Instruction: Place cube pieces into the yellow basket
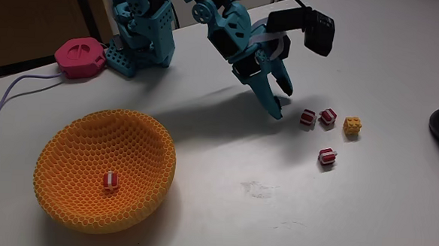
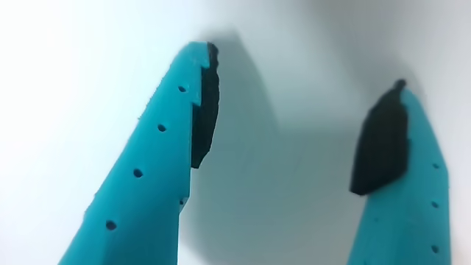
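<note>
Fingers spread wide and empty is how we find the end effector [image 1: 278, 103], its tips low over the bare worktop [image 1: 290, 209]; in the wrist view the two teal fingers [image 2: 147, 177] with their black pads frame nothing but white surface [image 2: 287, 184]. One red-and-white cube [image 1: 109, 180] already lies at the bottom of the yellow basket [image 1: 72, 206], which sits well off to the left of the end effector in the fixed view and nearer the camera. Four pieces remain on the worktop just to its right: a red striped cube [image 1: 308, 118] nearest the fingertips, a second red cube [image 1: 327, 117] close beside that one, the studded yellow-orange cube [image 1: 352, 127] further right, and a third red cube [image 1: 327, 156] nearer the camera. We judge the step in hand to be the reach for the nearest red cube. To do it well, we should slide right until that cube sits centred between the pads in the wrist view, keep the opening wide, and come down straight. The neighbouring red cube is the hazard: a finger landing between the two could knock either away, so we would turn the wrist so the fingers close across the free sides. The pink puck [image 1: 80, 57] behind the basket is not ours to move.
</note>
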`<state>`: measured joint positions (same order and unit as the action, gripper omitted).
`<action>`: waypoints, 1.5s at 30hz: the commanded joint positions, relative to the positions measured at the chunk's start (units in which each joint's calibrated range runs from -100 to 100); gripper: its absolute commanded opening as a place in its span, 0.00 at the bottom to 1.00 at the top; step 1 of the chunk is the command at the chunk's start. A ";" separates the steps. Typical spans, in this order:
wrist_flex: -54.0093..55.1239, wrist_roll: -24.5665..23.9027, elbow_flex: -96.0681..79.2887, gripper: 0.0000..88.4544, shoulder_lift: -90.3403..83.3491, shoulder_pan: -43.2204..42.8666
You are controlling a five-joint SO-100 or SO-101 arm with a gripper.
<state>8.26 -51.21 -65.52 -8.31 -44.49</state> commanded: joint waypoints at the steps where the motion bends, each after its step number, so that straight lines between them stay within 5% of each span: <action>1: 5.81 -0.59 7.40 0.34 7.37 0.50; 11: 12.76 -0.39 16.17 0.27 17.12 4.23; 16: 12.33 -1.07 15.78 0.00 17.50 4.79; 20: 10.94 2.88 15.40 0.00 14.47 5.72; 24: -5.40 9.04 18.96 0.00 1.59 10.19; 30: -44.23 21.73 29.36 0.00 -22.94 31.63; 35: -50.49 27.30 20.79 0.00 -33.92 55.76; 39: -50.31 33.02 14.53 0.00 -36.57 66.76; 45: -53.53 41.27 12.89 0.35 -36.29 68.53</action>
<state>-43.65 -12.82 -53.00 -42.15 22.82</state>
